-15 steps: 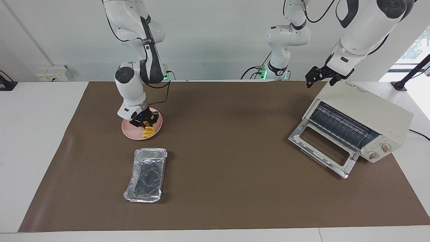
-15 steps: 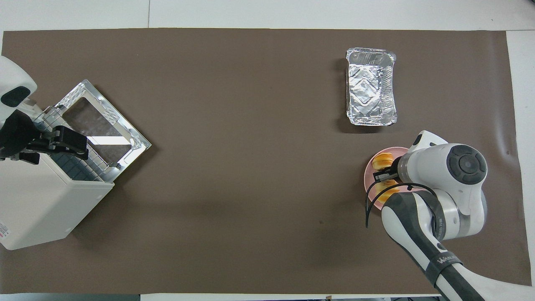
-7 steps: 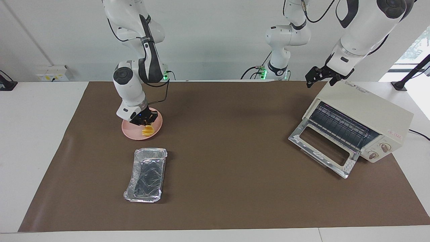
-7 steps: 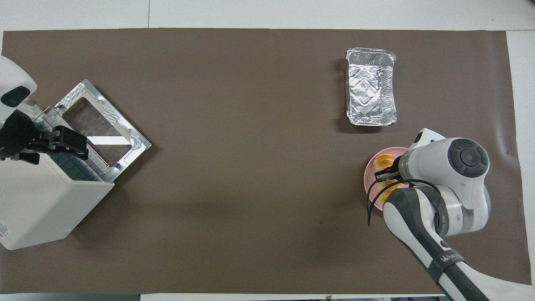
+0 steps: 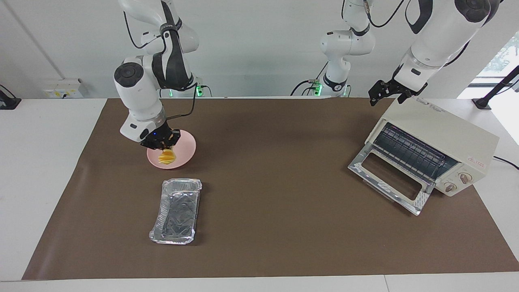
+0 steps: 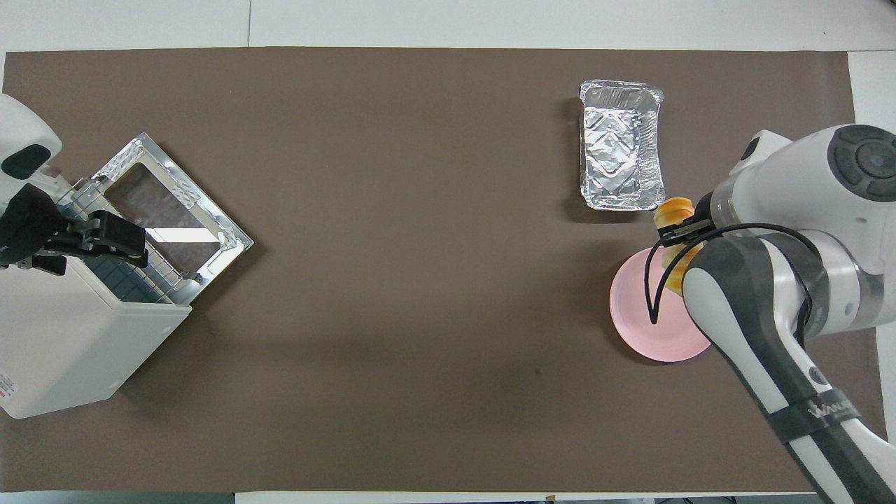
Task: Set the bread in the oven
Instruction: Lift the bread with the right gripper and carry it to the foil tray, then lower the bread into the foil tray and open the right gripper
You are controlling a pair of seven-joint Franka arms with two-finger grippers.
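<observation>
My right gripper (image 5: 165, 146) is shut on the yellow-golden ridged bread (image 5: 166, 156), which hangs just above the pink plate (image 5: 185, 149). In the overhead view the bread (image 6: 675, 208) shows over the plate's (image 6: 644, 315) edge toward the foil tray, partly hidden by the right gripper (image 6: 677, 227) and arm. The cream-white oven (image 5: 442, 132) stands at the left arm's end with its glass door (image 5: 387, 180) dropped open and the wire rack showing. My left gripper (image 5: 386, 94) hovers open over the oven's top edge; it also shows in the overhead view (image 6: 115, 238) above the oven (image 6: 63, 350).
An empty silver foil tray (image 5: 176, 211) lies farther from the robots than the plate; it also shows in the overhead view (image 6: 621, 154). A brown mat (image 5: 275, 194) covers the table.
My right gripper has risen with the bread, lifting it off the pink plate and shifting slightly toward the foil tray. The left arm has not moved.
</observation>
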